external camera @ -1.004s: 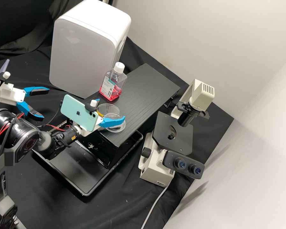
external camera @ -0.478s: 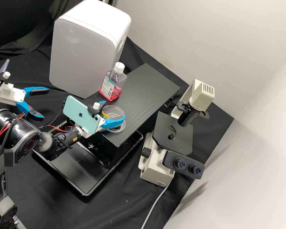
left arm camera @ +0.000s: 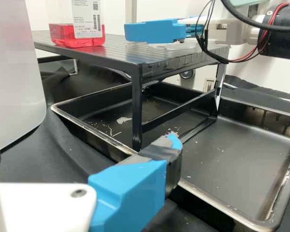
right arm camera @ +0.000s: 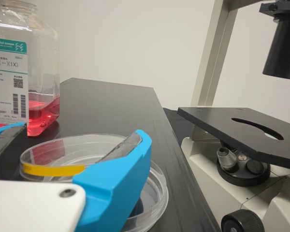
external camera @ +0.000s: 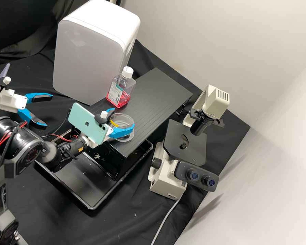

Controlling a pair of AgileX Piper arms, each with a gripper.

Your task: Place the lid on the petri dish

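Black-draped worktop [external camera: 132,214], white wall behind. Landmark is the black raised rack [external camera: 159,93], which stands inside a shallow black tray [external camera: 81,180] with white flecks on its floor.

Right end effector [external camera: 120,119] is over the rack's near end, above the top surface. Its blue fingers [external camera: 123,130] are closed in on a clear round lid [external camera: 120,118] with a yellow band, one finger on each side of the rim, so it is pinching the lid. A mint-green phone [external camera: 88,123] is mounted on this wrist, off the rack's near edge.

Petri dish [external camera: 128,135] lies flat on the rack top at the same near end, partly under the lid. In the right wrist view the dish rim shows wider than the lid, which sits off to the left of it. Cannot tell if lid and dish touch.

Left end effector [external camera: 48,110] is well off the rack, over the cloth on the tray's outer side. Its fingers are spread wide and hold nothing.

Bottle [external camera: 120,89] with red liquid and a white cap stands upright on the rack top, at the corner nearest the white box [external camera: 91,47]. The white box is just beside the rack on the cloth. A microscope [external camera: 190,146] is near the rack's opposite long side, off the tray.
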